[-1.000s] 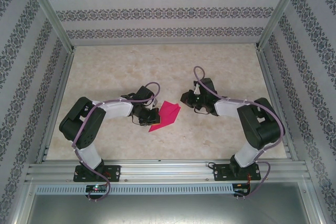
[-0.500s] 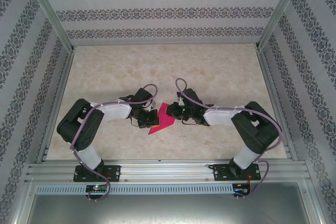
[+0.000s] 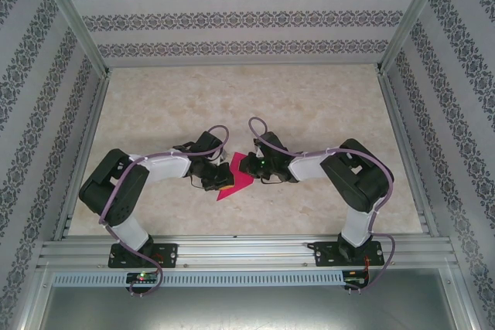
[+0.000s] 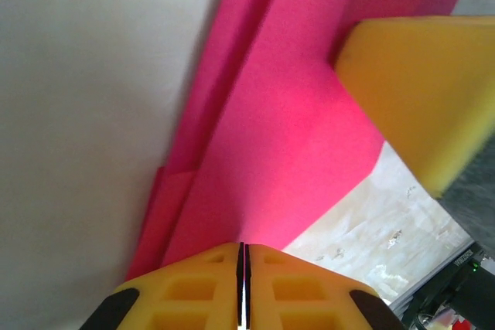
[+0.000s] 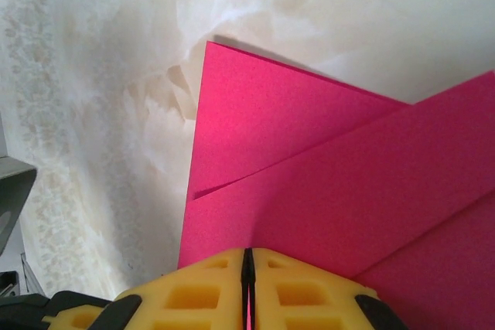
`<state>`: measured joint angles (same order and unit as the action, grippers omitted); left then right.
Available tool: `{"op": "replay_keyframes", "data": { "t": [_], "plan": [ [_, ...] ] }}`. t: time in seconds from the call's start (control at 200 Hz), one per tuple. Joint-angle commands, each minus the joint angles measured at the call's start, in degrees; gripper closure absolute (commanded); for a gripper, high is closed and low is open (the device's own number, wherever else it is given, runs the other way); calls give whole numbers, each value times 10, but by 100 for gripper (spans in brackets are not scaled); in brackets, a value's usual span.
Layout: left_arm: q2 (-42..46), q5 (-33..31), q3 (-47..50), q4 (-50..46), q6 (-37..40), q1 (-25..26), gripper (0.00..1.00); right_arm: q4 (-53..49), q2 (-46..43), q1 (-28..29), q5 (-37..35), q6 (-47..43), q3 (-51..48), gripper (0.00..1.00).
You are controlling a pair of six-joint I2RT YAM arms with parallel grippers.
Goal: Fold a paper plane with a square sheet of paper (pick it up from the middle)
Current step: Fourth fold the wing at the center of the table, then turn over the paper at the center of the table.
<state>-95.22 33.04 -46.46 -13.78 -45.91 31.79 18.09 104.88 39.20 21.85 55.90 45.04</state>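
Observation:
The magenta-pink sheet of paper, folded into layered flaps with a pointed paper plane outline, sits between my two grippers at mid-table. My left gripper is at its left edge. In the left wrist view its jaws are shut, with the folded paper running into the tips. My right gripper meets the paper from the right. Its yellow fingers are shut on the paper, and pink shows in the slit. One right finger presses the paper's far side.
The marbled beige tabletop spreads behind and beside the grippers. Patterned walls and aluminium frame posts close in the cell. A metal rail with both arm bases runs along the near edge.
My right arm has swung left from open table onto the paper's right side. The left gripper has stayed at the paper's left edge, and the paper has shifted slightly toward the near side.

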Motion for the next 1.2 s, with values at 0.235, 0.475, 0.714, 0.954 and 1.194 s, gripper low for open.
{"op": "replay_keyframes", "data": {
  "t": [0.235,0.475,0.714,0.954,1.194],
  "plan": [
    [81,-93,-37,-121,40,0,80,-159,16,-26,102,-242,58,90],
    [43,-88,-46,-108,48,-1,78,-302,47,-30,145,-349,156,88],
    [3,-104,-88,-136,87,-1,74,-219,-79,-37,74,-210,103,66],
    [-28,-110,-108,-140,105,-1,73,-168,-155,-19,-44,12,-28,60],
    [-44,-110,-116,-143,118,-1,73,-176,-150,16,-77,62,-32,58]
  ]
}}
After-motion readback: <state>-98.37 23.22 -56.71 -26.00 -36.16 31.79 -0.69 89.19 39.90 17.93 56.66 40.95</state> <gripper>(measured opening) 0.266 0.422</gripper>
